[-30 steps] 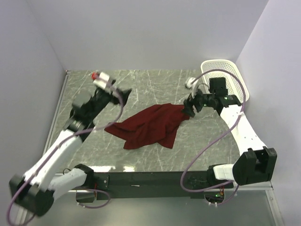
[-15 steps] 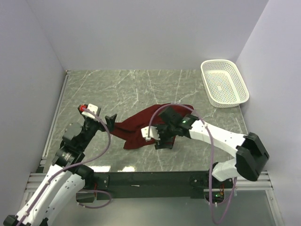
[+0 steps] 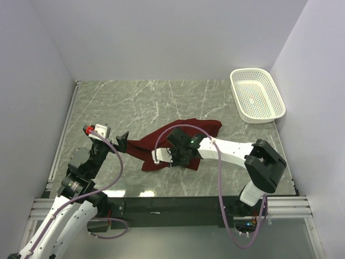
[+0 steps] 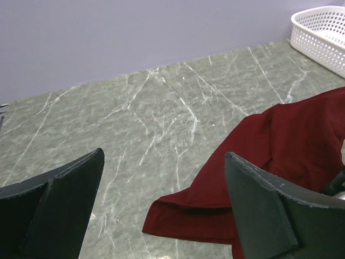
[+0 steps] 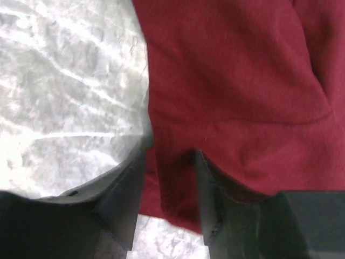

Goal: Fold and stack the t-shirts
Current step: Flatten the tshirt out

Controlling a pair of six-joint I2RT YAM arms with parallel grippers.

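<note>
The dark red t-shirt (image 3: 186, 136) lies crumpled in the middle of the marble table; no neck label shows. My right gripper (image 3: 173, 156) is down on the shirt's near edge. In the right wrist view, the right gripper (image 5: 170, 156) has its jaws partly apart and astride a fold of the shirt's hem (image 5: 178, 178), with cloth lying between the fingers and under the right one. My left gripper (image 3: 123, 139) is open and empty just left of the shirt's left corner. In the left wrist view that gripper (image 4: 164, 162) hovers above the table with the shirt (image 4: 280, 145) ahead to the right.
A white perforated basket (image 3: 256, 94) stands at the back right by the wall, also seen in the left wrist view (image 4: 321, 29). Grey walls close in the table at the back and both sides. A cable (image 3: 161, 141) loops from the right arm over the shirt.
My right arm has swung from the back right, near the basket, across to the shirt's near edge. My left arm has drawn back toward the near left. The shirt has barely moved.
</note>
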